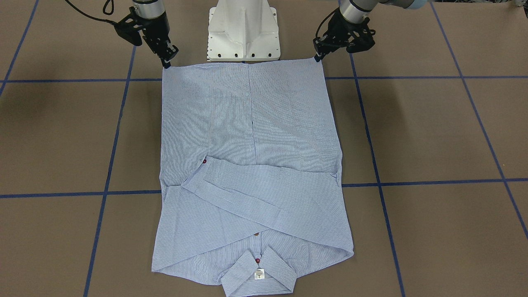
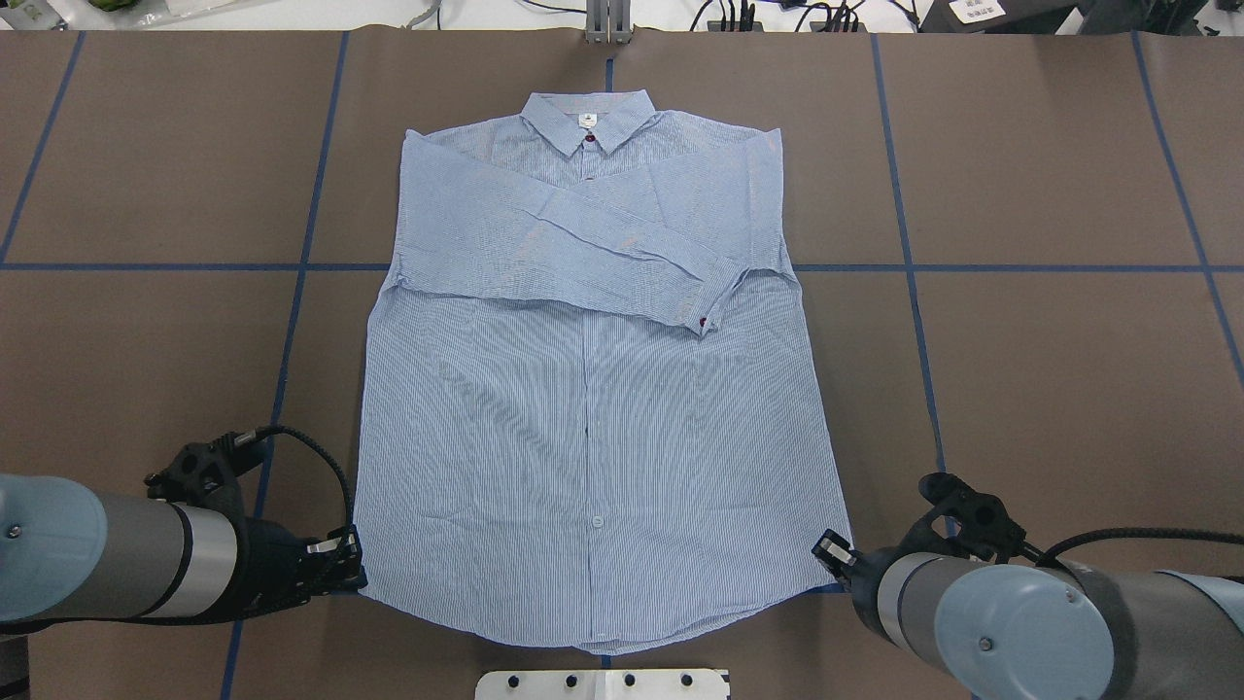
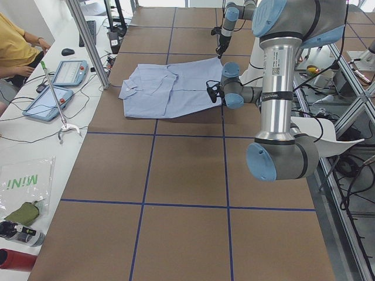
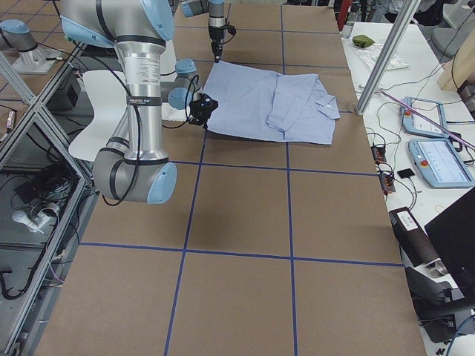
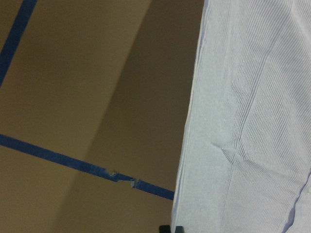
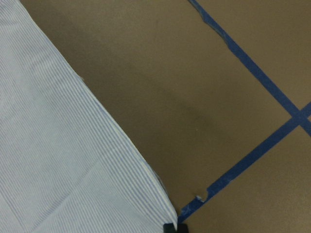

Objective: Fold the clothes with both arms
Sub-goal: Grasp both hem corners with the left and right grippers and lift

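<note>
The blue-and-white striped shirt (image 1: 247,136) lies on the brown table with its near hem held up off it, front up, with the collar (image 2: 586,122) far from me. Both sleeves are folded across the chest, and one cuff (image 2: 708,309) lies on top. My left gripper (image 2: 352,569) sits at the near hem corner on my left and looks shut on it; it also shows in the front-facing view (image 1: 318,57). My right gripper (image 2: 831,554) looks shut on the other near hem corner (image 6: 167,213). Each wrist view shows only a shirt edge (image 5: 187,145) running down to a dark fingertip.
The white pedestal base (image 1: 243,31) stands just behind the hem, between the arms. Blue tape lines (image 2: 292,321) cross the brown table top. A metal post (image 3: 88,41), tablets (image 3: 67,73) and a seated person (image 3: 17,47) are past the collar end.
</note>
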{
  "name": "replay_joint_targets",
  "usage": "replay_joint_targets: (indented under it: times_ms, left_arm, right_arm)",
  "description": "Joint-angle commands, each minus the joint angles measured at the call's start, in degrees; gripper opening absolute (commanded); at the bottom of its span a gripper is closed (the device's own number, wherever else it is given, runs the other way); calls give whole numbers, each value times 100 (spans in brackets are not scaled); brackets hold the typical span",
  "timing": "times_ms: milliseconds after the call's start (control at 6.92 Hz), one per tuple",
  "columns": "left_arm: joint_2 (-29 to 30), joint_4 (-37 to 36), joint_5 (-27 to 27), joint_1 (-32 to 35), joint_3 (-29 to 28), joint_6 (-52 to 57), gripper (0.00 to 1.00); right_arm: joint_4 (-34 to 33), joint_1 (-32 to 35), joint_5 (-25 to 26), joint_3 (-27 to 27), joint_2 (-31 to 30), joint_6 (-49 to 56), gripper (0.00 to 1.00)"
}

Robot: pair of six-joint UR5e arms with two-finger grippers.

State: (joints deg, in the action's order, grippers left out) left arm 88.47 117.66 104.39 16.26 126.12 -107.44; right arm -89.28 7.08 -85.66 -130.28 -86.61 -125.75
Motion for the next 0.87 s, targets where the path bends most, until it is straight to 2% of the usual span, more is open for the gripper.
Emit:
replay_joint_targets:
  times_ms: [0,144,289,578,722]
  left_arm:
    - [-5,-102,20,200,262,-301,0]
    - [56,-94,90,550,290,-478,0]
    - [274,-111,178,1041,282,-445,0]
    - [303,-129,580,1650,378,-444,0]
    - [381,-486,835,1861,526,-444,0]
  right_arm:
    - [-2,459,-47,-76,248,7,0]
    - [-2,609,-39,-77,441,-11,0]
    - [7,802,40,-103,478,-28,0]
    - [-2,883,355,-339,461,-46,0]
    - [-2,970,479,-419,469,-133,0]
